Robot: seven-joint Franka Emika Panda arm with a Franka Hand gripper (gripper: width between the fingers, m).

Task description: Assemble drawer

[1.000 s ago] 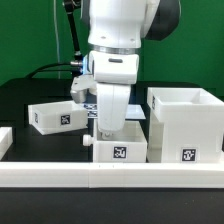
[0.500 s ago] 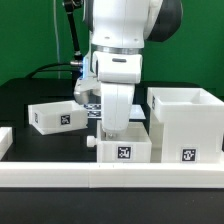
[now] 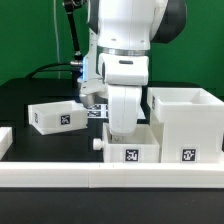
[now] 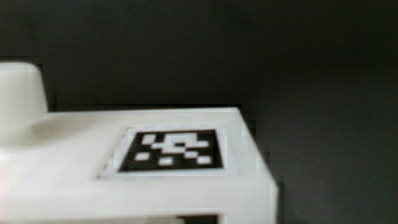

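The drawer's parts are white plastic with black-and-white tags. The tall boxy housing [image 3: 185, 125] stands at the exterior view's right. One small tray [image 3: 130, 153], with a knob on its left side, sits against the front rail just left of the housing. My gripper [image 3: 121, 133] reaches down into this tray and is closed on its wall; the fingertips are hidden by the hand. The wrist view shows this tray's tagged face [image 4: 175, 150] and its knob [image 4: 18, 95] close up, without the fingers. A second tray [image 3: 55, 116] lies at the left.
A long white border rail [image 3: 60, 176] runs along the front of the black table. A flat marker board [image 3: 94, 111] lies behind the arm. A white block [image 3: 4, 140] sits at the left edge. Cables hang at the back.
My gripper and the small tray have moved together toward the exterior view's right, closer to the housing. The second tray and the housing have not moved.
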